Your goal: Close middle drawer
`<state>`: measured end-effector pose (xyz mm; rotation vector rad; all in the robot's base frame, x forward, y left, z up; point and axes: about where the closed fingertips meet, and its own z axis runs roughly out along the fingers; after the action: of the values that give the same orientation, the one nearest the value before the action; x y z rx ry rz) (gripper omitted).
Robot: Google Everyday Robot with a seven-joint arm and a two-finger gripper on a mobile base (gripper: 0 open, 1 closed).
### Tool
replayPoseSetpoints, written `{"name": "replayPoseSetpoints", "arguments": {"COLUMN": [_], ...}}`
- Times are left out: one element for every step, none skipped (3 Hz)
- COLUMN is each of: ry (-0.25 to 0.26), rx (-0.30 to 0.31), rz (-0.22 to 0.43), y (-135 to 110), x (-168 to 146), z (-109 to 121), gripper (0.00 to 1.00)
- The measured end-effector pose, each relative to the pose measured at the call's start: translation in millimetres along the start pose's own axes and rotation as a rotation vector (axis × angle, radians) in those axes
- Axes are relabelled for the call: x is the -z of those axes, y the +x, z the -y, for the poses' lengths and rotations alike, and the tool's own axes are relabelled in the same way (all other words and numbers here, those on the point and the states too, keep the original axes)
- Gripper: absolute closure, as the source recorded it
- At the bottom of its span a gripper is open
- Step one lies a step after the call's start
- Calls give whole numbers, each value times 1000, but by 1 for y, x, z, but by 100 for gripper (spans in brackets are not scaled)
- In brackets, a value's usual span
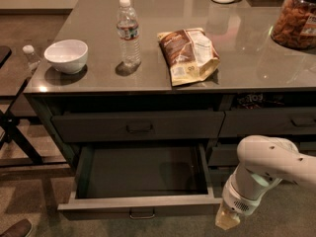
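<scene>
- Clearly, in the camera view, the middle drawer (98, 207) stands pulled out toward the near side.
- The gripper (228, 220) hangs low, just right of its front; it is closed.
- We should press near the central handle (142, 214), straight toward the far side, lest the drawer skew.
</scene>
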<state>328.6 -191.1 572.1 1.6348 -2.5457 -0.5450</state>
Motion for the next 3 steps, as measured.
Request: {"name": "replayPoseSetpoints", "arguments": {"ry": [0,-16,-31], "rx": [0,-5,-24], "rz": [0,7,23], "y": [0,1,-3], "x": [0,-11,-34], "z": [0,3,17], "gripper": [100,100,100]}}
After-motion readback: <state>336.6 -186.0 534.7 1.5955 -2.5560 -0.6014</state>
